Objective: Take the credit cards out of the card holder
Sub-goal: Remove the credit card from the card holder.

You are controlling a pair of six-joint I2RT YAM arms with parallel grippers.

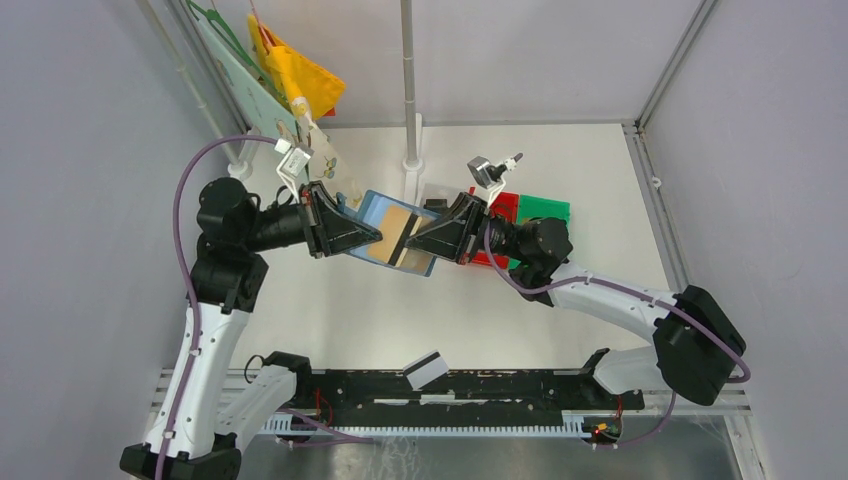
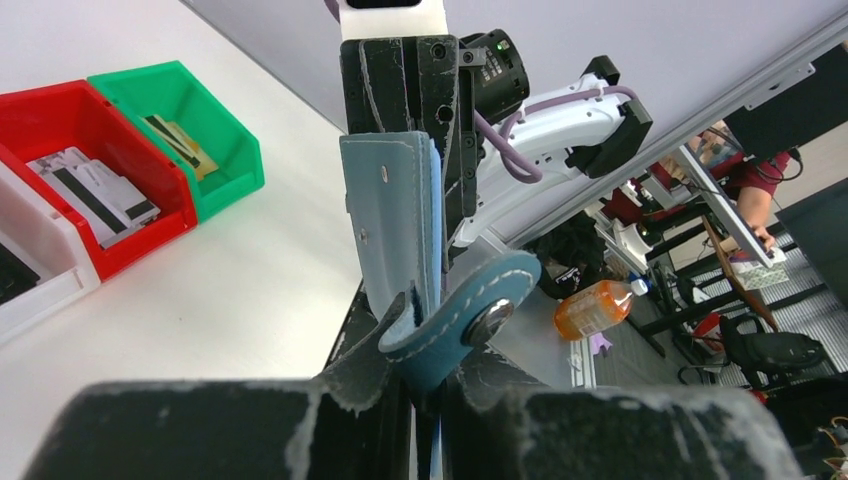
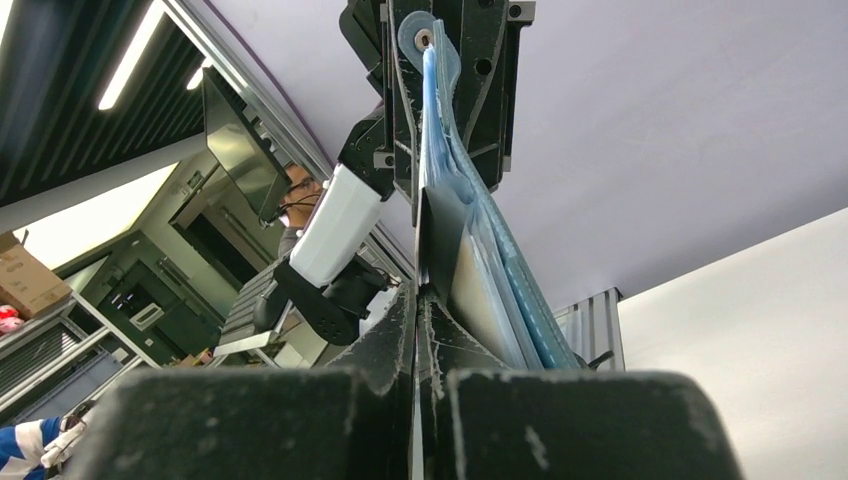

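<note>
The left pincer [image 1: 352, 232] is clamping one end of a teal-blue folding card holder [image 1: 380, 212] and holding it spread open in the air above the white worktop [image 1: 350, 310]. In the left wrist view its black fingers [image 2: 200, 420] are gripping just beside the holder's round snap tab [image 2: 470, 305]. Facing it, the right pincer [image 1: 418, 240] is holding its closed, empty fingertips against the dark-striped end of a gold-toned plastic credit card [image 1: 393, 230] that is lying against the holder's inner face. Beyond, a red plastic bin [image 2: 140, 255] and a green plastic bin [image 2: 225, 195] are sitting side by side, each containing cards. A light grey credit card [image 1: 427, 370] is resting on the black base rail [image 1: 520, 385] near the worktop's edge.
</note>
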